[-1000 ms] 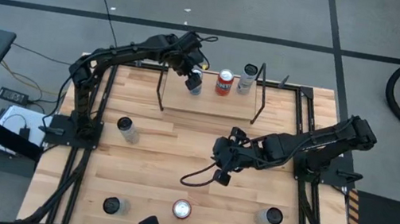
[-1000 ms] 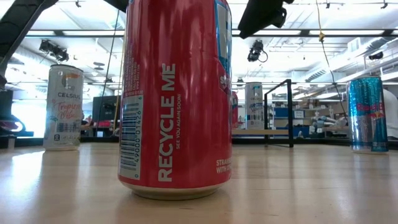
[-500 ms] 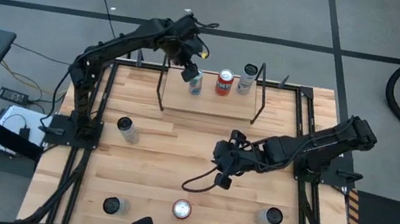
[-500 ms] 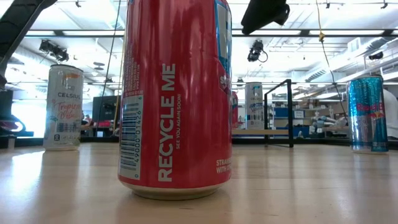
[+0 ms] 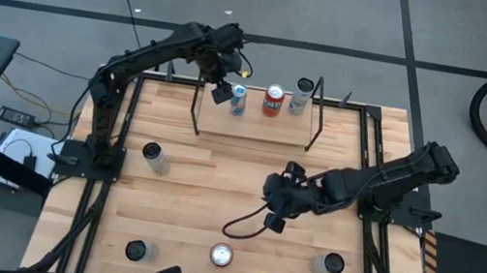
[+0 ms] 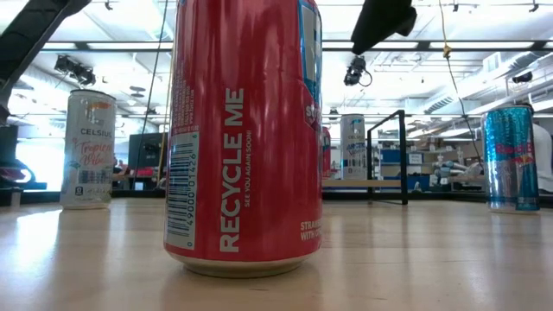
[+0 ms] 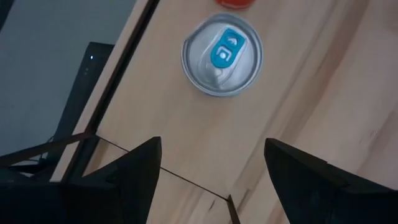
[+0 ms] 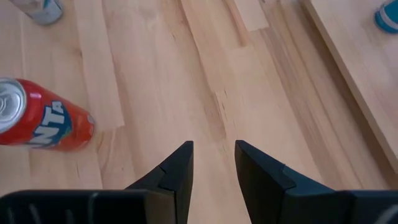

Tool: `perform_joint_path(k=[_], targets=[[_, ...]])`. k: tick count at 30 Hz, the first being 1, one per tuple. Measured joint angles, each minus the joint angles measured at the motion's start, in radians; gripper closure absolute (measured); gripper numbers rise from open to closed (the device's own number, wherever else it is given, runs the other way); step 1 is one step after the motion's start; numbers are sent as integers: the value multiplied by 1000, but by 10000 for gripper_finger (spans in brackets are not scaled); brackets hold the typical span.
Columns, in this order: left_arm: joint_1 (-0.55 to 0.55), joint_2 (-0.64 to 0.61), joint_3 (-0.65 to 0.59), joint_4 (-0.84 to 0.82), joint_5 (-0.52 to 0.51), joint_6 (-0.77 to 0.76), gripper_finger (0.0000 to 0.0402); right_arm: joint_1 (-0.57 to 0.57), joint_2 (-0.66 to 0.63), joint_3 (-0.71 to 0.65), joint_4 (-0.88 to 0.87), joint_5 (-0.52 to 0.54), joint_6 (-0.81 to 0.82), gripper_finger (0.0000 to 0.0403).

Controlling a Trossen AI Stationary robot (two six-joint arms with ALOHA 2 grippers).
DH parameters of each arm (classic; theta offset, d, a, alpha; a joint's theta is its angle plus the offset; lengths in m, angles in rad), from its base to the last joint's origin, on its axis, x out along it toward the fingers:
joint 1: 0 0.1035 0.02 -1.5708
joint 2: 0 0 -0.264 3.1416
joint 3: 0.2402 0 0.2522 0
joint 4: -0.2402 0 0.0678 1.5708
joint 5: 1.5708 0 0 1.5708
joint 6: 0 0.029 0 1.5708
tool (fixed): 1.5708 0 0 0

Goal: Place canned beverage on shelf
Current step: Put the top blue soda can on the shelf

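High view: left pincer (image 5: 222,91) above shelf (image 5: 255,126)

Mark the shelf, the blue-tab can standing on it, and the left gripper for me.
shelf (image 5: 255,127): high view, bare wood of its board.
blue-tab can (image 7: 222,55): left wrist view, its silver lid.
left gripper (image 5: 222,92): high view, between its open fingertips, beside the can.

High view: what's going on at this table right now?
The left pincer hangs open and empty above the shelf, beside a blue-tab can standing there; two more cans, a red one and a pale one, stand on the same board. The right pincer is over mid-table, open with nothing between its fingers. Four other cans stand on the table off the shelf.
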Motion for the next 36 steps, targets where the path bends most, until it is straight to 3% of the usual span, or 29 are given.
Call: perform_joint_path(k=[6, 12, 18, 36], targets=[[-9, 3, -88, 0, 2, -1, 130, 22, 0, 0, -6, 2, 10, 276], [-3, 5, -197, 143, -1, 3, 155, 31, 0, 0, -7, 15, 9, 276], [17, 5, -203, 186, -48, -26, 168, 30, 0, 0, -6, 17, 10, 276], [19, 64, -203, 248, -37, -51, 173, 30, 0, 0, -6, 26, 10, 276]])
